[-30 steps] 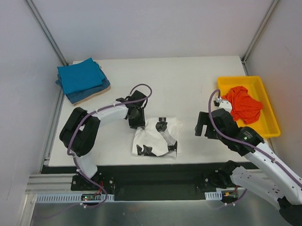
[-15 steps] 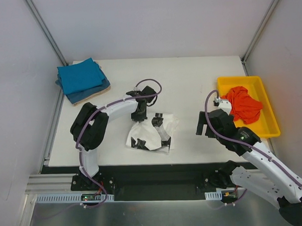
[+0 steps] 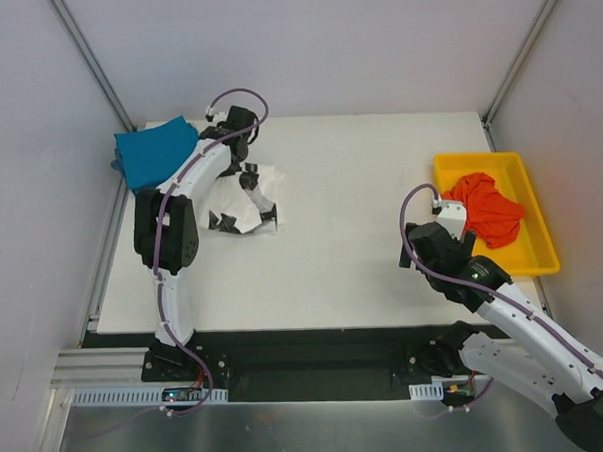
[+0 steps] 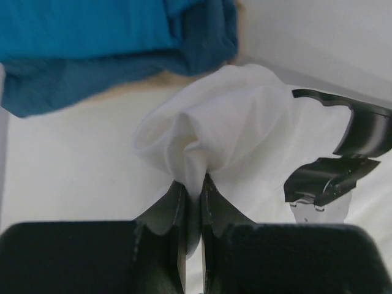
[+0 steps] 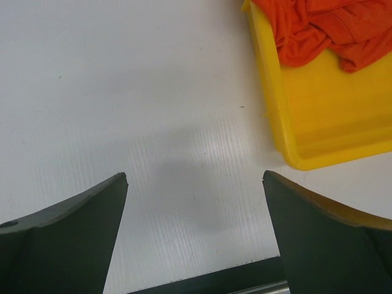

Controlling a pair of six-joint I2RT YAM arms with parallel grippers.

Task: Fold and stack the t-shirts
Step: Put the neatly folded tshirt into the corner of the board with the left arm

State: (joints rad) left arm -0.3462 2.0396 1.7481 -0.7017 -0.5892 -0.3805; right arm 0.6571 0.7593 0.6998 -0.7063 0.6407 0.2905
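Observation:
My left gripper (image 3: 241,161) is shut on the folded white t-shirt with black print (image 3: 242,201), pinching a bunched fold of it (image 4: 208,135) just beside the stack of teal-blue shirts (image 3: 153,152) at the back left. In the left wrist view the teal-blue shirts (image 4: 110,43) lie right beyond the white cloth, with a sliver of tan under them. My right gripper (image 5: 195,180) is open and empty over bare table, left of the yellow tray (image 5: 306,110). An orange-red shirt (image 3: 486,208) lies crumpled in the tray, and it also shows in the right wrist view (image 5: 318,27).
The yellow tray (image 3: 538,251) stands at the right edge of the table. The white table (image 3: 360,183) is bordered by grey walls and metal frame posts at the back corners. A black rail runs along the near edge.
My left gripper has carried the white shirt from the table's front middle up and left to beside the teal-blue stack. My right arm has shifted slightly.

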